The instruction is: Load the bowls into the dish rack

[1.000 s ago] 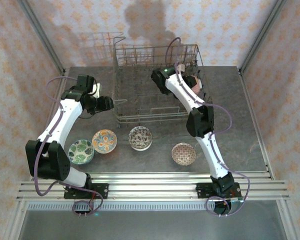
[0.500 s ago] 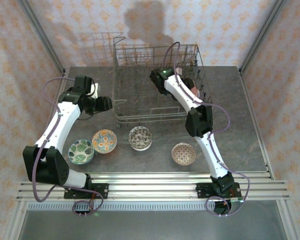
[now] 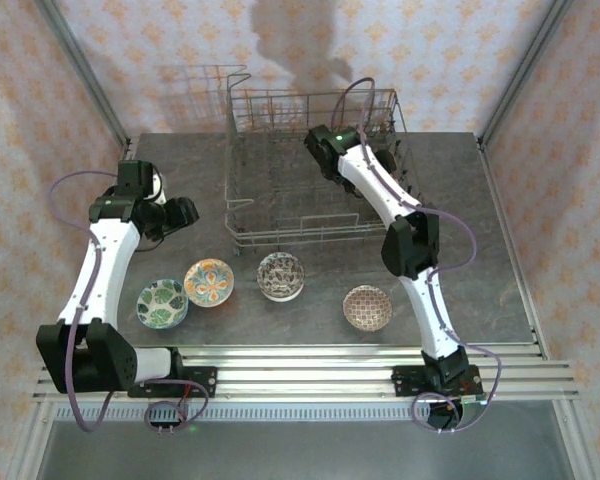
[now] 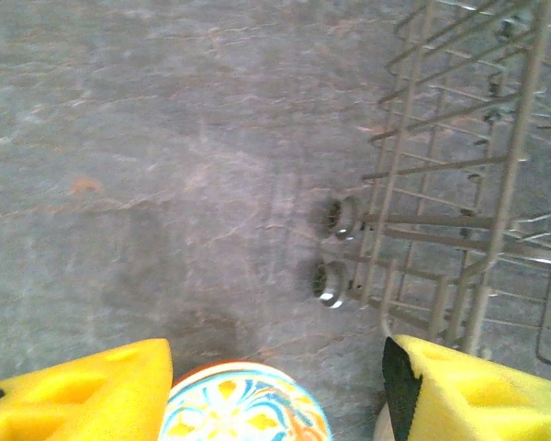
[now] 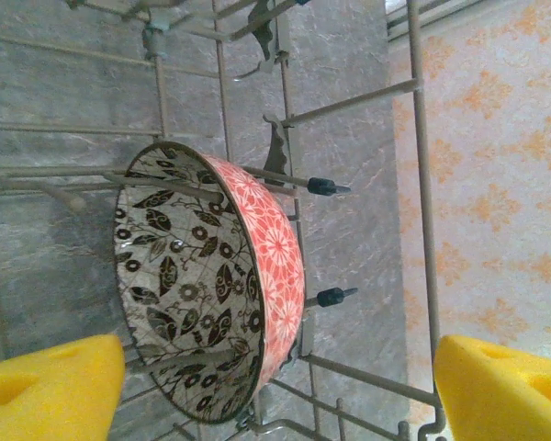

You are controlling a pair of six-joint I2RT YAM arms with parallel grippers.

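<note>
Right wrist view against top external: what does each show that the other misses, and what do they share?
Right wrist: a pink-sided, leaf-patterned bowl on edge among the tines, the right hand open near it. Top external: four bowls on the table, and the left hand. Shared: the dish rack, the table.

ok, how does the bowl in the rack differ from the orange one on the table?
The rack bowl stands on edge among the dish rack tines; the orange bowl sits upright on the table. The rack bowl has dark leaves inside and red floral outside; the orange bowl is orange-and-blue inside. Both are small, round, patterned.
</note>
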